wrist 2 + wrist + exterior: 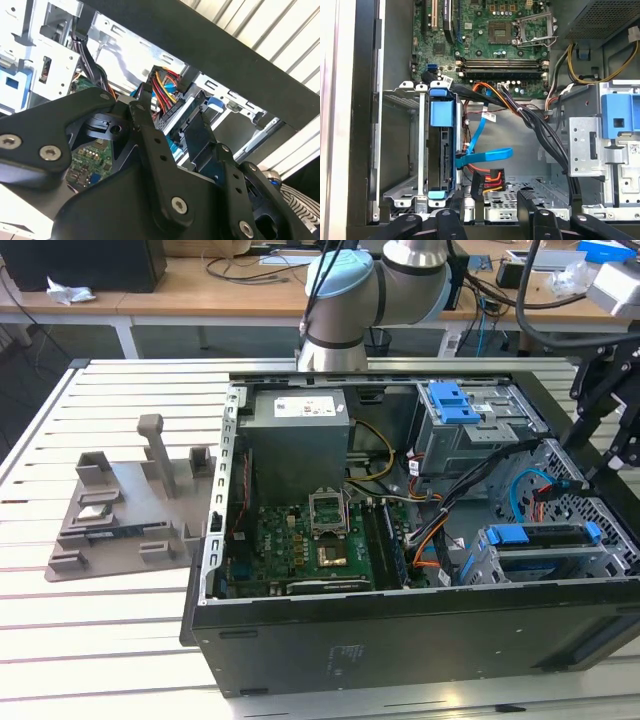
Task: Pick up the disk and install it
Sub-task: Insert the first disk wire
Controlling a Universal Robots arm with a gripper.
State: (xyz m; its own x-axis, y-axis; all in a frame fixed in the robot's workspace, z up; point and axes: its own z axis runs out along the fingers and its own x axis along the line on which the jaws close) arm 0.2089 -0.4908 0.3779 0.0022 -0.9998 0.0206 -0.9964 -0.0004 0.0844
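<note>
Lying on its side on the slatted white worktop [120, 630], an open black PC case [400, 640] is showing its green motherboard [300, 550], a big grey metal box w/ a white sticker [298, 435] and a silver drive cage w/ a blue latch [452, 400]. A grey plastic fixture [125, 505] is sitting on the worktop at the exterior view's left, apart from the case. Black cable bundles [540, 130] and a flat blue cable [485, 155] are running across the case floor just beside the lower bay, w/ red-yellow-orange power leads [490, 180] between the bay and the arm.

The disk [441, 155] is sitting edge-up inside the lower metal bay [402, 195], dark body mostly hidden, blue plastic rail [443, 107] capping one end and a small blue tab at the other. In the exterior view it is showing as a blue-railed slab [545, 540] in the bay near the case's corner at the view's right.

The fingers [487, 212] are hanging spread apart, holding nothing, black pads [527, 205] hovering just short of the bay and not touching the disk; the power leads are lying between them.
</note>
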